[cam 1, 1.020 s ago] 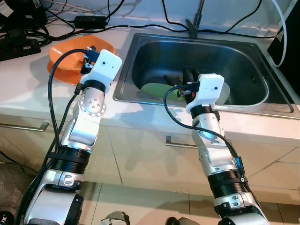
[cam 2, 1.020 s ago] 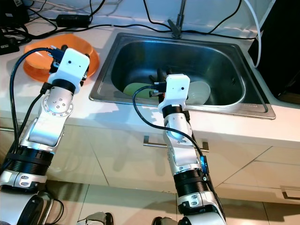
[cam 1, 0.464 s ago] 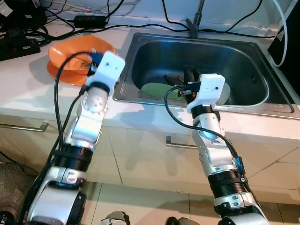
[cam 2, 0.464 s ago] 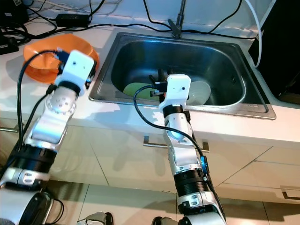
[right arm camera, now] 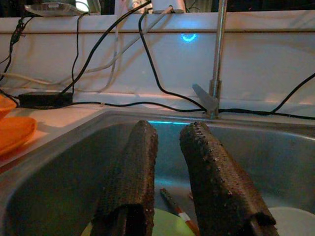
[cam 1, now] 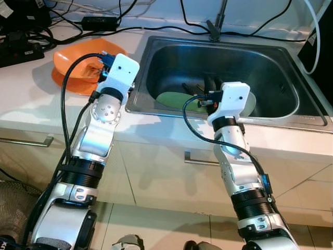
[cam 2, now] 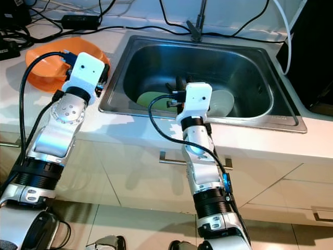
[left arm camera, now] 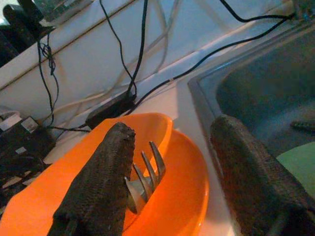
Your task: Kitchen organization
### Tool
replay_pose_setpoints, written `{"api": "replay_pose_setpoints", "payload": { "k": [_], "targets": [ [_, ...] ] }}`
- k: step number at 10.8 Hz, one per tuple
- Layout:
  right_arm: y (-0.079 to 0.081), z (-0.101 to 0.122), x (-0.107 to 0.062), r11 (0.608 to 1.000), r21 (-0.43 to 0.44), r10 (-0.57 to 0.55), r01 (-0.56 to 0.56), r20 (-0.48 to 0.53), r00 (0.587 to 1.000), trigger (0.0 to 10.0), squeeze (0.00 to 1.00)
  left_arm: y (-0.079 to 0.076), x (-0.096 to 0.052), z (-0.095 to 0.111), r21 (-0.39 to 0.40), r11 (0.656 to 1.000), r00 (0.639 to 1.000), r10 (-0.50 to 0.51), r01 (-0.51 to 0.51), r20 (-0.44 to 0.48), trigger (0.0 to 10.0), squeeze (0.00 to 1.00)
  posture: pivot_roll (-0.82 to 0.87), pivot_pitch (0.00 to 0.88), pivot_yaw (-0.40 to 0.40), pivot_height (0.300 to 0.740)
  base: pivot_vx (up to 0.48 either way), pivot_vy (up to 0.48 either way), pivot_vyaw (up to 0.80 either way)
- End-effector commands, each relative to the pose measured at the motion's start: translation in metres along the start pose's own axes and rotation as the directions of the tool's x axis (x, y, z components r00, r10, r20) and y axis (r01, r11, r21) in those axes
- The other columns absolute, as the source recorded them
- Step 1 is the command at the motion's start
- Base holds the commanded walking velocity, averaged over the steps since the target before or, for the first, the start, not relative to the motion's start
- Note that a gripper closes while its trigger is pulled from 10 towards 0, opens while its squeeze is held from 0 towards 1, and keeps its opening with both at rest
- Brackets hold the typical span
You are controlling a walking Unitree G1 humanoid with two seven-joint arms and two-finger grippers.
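Since a second ago the left end effector (left arm camera: 172,162) has edged toward the sink (cam 1: 291,78); its fingers are spread, empty, over the orange bowl (cam 1: 70,65) at upper left holding a fork (left arm camera: 145,172). Right end effector (right arm camera: 170,172), slightly parted, hangs above the green plate (cam 1: 171,99). Best lower slowly and straddle the plate rim.

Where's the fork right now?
The fork lies in the orange bowl on the counter left of the sink, just ahead of the left gripper, whose fingers are open.
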State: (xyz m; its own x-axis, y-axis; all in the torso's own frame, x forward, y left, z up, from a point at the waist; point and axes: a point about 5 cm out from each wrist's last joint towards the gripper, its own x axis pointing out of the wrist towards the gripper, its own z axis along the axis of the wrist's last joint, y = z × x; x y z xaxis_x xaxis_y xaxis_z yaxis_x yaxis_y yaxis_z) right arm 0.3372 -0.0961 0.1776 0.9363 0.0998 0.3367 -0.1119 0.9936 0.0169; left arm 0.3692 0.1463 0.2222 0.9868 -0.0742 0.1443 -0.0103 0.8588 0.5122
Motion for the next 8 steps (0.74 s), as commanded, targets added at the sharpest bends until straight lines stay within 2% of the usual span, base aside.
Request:
{"api": "replay_pose_setpoints", "payload": {
  "k": [1,3,4,8],
  "targets": [
    [-0.0037,0.0001,0.0,1.0,-0.004,-0.014,0.014,-0.007,1.0,10.0,0.0,-0.0001,0.0033,0.0009,-0.012,1.0,1.0,-0.011,0.011,-0.019,10.0,0.0,0.08,0.092,-0.037,0.74,0.0,0.0,0.0],
    [-0.0044,-0.0007,-0.0001,1.0,-0.001,-0.02,0.02,-0.011,1.0,10.0,0.0,-0.0007,0.0043,-0.0014,-0.022,1.0,0.999,-0.014,0.013,-0.035,2.0,0.0,0.08,0.09,-0.038,0.74,0.0,0.0,0.0],
    [-0.0044,-0.0009,0.0,1.0,0.0,-0.022,0.022,-0.013,1.0,10.0,0.0,-0.0004,0.0048,-0.0002,-0.024,1.0,0.999,-0.015,0.014,-0.033,0.2,0.0,0.08,0.09,-0.037,0.74,0.0,0.0,0.0],
    [-0.0035,-0.0014,0.0,1.0,0.001,-0.022,0.022,-0.016,1.0,10.0,0.0,0.0016,0.0059,0.0062,-0.022,1.0,1.0,-0.012,0.011,-0.013,0.0,0.0,0.08,0.089,-0.037,0.74,0.0,0.0,0.0]
  ]
}}
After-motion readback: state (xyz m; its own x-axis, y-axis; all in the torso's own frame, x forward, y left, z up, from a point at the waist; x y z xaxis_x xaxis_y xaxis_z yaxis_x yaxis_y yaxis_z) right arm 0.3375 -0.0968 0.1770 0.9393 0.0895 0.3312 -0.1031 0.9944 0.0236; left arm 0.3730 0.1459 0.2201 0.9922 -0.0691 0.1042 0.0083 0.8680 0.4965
